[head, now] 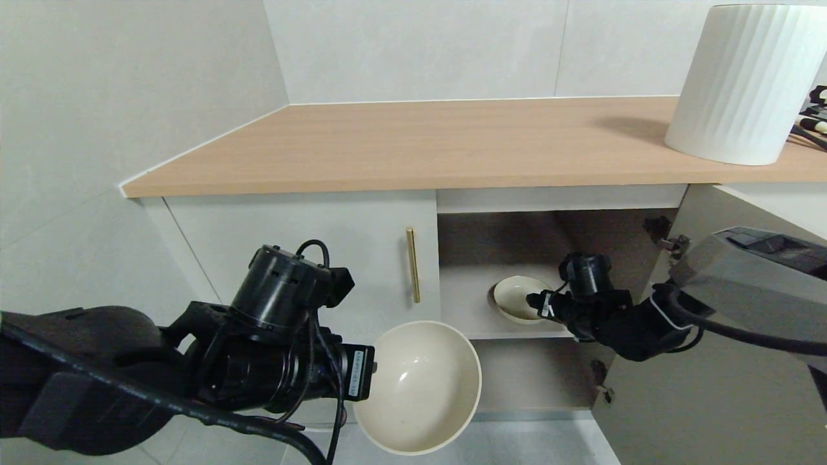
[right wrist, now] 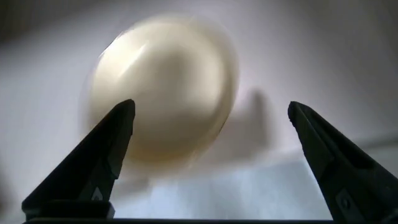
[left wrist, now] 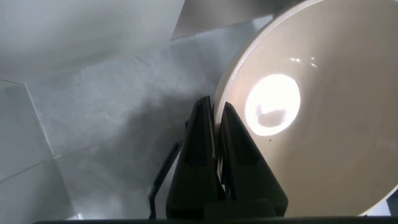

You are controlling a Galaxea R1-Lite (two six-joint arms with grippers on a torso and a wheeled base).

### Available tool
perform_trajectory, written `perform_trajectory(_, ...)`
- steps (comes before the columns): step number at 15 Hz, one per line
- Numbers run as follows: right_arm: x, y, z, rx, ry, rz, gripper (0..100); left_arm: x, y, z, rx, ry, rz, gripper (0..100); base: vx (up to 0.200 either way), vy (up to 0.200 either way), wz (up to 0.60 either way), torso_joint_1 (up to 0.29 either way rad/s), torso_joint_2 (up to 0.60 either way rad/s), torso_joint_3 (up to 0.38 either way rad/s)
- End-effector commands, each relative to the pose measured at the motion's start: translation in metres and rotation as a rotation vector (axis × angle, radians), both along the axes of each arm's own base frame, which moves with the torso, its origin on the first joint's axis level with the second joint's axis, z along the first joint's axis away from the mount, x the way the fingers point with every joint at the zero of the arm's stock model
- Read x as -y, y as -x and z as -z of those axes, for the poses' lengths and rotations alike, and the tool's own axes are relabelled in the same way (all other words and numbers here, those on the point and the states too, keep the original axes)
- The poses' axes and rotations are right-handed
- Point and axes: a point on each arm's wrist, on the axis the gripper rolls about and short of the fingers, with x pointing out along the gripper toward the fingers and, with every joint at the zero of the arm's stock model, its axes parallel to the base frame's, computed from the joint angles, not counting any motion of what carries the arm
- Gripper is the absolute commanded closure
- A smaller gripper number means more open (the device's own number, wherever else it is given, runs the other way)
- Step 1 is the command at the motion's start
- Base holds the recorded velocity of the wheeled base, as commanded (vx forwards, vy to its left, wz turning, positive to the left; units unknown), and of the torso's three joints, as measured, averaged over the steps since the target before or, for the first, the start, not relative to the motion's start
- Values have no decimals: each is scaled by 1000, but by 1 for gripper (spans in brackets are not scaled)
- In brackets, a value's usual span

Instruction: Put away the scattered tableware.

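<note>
My left gripper [head: 369, 368] is shut on the rim of a cream bowl [head: 420, 387], holding it in the air below the counter, in front of the closed cabinet door. In the left wrist view the fingers [left wrist: 214, 134] pinch the bowl's [left wrist: 311, 106] edge. A second cream bowl [head: 517, 298] rests on the shelf inside the open cabinet. My right gripper [head: 535, 301] is open just in front of it, with nothing between its fingers; in the right wrist view the bowl [right wrist: 165, 90] lies beyond the spread gripper [right wrist: 208, 134].
The cabinet's right door [head: 711, 361] stands open beside my right arm. The left door with a brass handle [head: 412, 265] is closed. A white ribbed container [head: 743, 81] stands on the wooden countertop [head: 420, 145] at the right. The wall closes the left side.
</note>
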Motion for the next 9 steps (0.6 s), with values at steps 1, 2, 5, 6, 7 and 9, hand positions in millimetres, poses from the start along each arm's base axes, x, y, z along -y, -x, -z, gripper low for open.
perform_trajectory(1, -17, 61, -67, -50, -53, -203, 0, 12, -9, 29, -77, -66, 8, 100, 0, 0, 0, 0, 0, 0)
perform_trajectory(2, -21, 78, -81, -64, -68, -264, 0, 15, -10, 37, -88, -98, 1, 100, 0, 0, 0, 0, 0, 0)
perform_trajectory(5, -31, 127, -110, -119, -68, -463, 0, 24, -12, 56, -94, -195, -26, 100, 0, 0, 0, 0, 0, 0)
perform_trajectory(6, -35, 149, -117, -147, -56, -567, 0, 28, -13, 58, -93, -206, -29, 100, 0, 0, 0, 0, 0, 0)
perform_trajectory(7, -39, 162, -117, -175, -50, -644, 0, 28, -14, 59, -95, -206, -30, 100, 0, 0, 0, 0, 0, 0)
perform_trajectory(9, -47, 175, -113, -206, -31, -715, 0, 30, -13, 60, -97, -209, -25, 100, 0, 0, 0, 0, 0, 0)
